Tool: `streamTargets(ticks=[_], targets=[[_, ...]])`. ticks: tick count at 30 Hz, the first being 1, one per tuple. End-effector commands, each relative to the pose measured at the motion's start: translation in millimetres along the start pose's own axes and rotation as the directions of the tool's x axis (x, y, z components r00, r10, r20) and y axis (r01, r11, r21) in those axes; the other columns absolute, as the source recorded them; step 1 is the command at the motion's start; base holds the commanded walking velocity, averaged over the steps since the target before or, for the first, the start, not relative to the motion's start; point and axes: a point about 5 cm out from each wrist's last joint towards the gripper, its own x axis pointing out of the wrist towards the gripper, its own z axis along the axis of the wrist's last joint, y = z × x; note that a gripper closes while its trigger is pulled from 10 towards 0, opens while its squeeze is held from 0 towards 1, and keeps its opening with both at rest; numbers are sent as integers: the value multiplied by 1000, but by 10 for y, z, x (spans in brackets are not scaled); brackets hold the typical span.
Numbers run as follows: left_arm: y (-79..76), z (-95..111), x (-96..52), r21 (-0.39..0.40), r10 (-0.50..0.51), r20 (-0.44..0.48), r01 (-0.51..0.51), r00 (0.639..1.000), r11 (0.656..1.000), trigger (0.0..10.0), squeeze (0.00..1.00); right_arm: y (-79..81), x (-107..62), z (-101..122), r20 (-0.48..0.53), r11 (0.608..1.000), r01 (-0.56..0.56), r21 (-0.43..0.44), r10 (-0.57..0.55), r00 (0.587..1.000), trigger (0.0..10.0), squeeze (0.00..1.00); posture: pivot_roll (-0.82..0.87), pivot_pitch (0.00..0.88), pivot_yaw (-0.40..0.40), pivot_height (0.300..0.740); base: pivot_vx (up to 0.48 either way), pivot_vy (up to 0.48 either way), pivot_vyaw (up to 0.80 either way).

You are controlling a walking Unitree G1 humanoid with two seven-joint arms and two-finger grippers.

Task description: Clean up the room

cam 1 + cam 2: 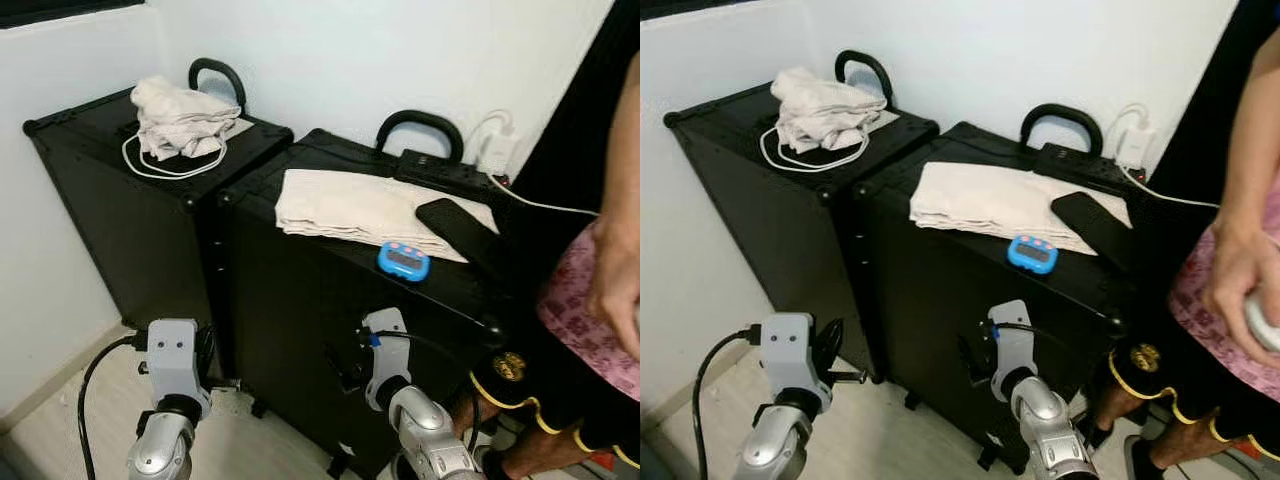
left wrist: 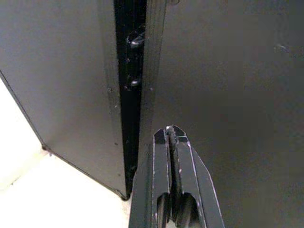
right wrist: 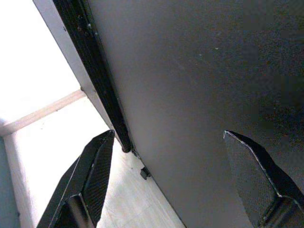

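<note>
**Nothing tidied yet**

Two black cases (image 1: 330, 290) carry the clutter: a folded cloth (image 1: 350, 205), a crumpled cloth (image 1: 180, 118), a blue timer (image 1: 404, 260). Left hand (image 2: 173, 142) hangs low, fingers pressed together; right hand (image 3: 166, 175) is spread apart, empty, facing the case.

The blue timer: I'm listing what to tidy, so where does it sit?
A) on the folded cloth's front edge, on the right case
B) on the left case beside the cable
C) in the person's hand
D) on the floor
A: the blue timer rests at the folded cloth's front edge atop the right case.
</note>
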Motion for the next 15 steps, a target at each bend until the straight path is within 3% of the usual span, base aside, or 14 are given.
streamTargets(ticks=[1, 6, 15], targets=[[10, -54, -32, 13, 6, -17, -6, 1000, 1000, 10000, 0, -27, -36, -50, -14, 1000, 15, 5, -15, 1000, 10000, 0, -41, 114, -78, 740, 0, 0, 0], [17, -55, -39, 20, 9, -15, -9, 1000, 1000, 10000, 0, -17, -30, -39, -13, 999, -3, -37, 2, 1000, 10000, 0, -40, 114, -77, 740, 0, 0, 0], [19, -60, -40, 24, 6, -10, -6, 1000, 1000, 10000, 0, 12, -24, -35, -11, 998, -17, -55, 17, 1000, 10000, 0, -38, 107, -75, 740, 0, 0, 700]])
